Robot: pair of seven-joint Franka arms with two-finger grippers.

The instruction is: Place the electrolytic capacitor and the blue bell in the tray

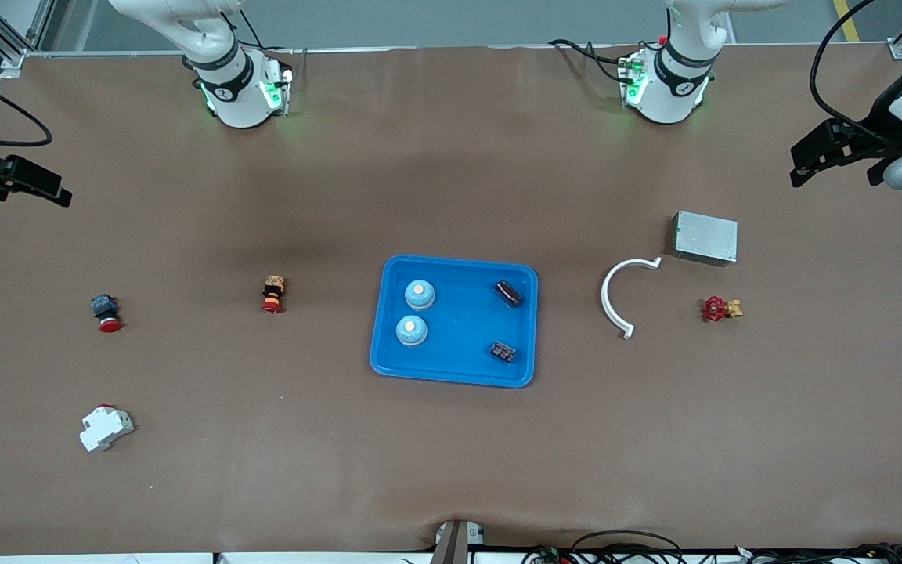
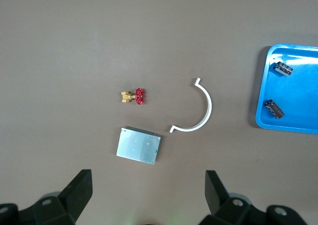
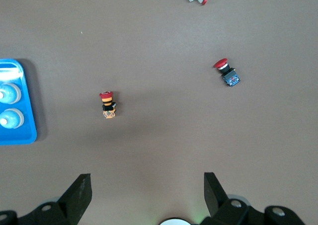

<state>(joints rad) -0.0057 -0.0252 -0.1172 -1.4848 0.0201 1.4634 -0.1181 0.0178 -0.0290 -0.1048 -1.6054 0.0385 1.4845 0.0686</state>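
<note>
The bright-blue tray [image 1: 459, 345] lies mid-table. Two pale-blue bells [image 1: 420, 294] [image 1: 412, 330] stand in it at the right arm's end. Two dark electrolytic capacitors [image 1: 509, 293] [image 1: 503, 352] lie in it at the left arm's end. The left wrist view shows the tray [image 2: 298, 111] with both capacitors [image 2: 284, 68] [image 2: 274, 109]; the right wrist view shows its rim [image 3: 27, 130] and both bells [image 3: 9, 93] [image 3: 10, 119]. My left gripper [image 1: 811, 160] [image 2: 149, 185] hangs open and empty over the table's left-arm end. At the right-arm end my right gripper [image 1: 52, 192] [image 3: 147, 185] hangs open and empty too.
A grey metal box [image 1: 705, 237], a white curved clip [image 1: 615, 294] and a red-handled brass valve [image 1: 721, 309] lie toward the left arm's end. Toward the right arm's end lie a red-and-orange button [image 1: 272, 294], a red push button [image 1: 106, 312] and a white breaker [image 1: 105, 428].
</note>
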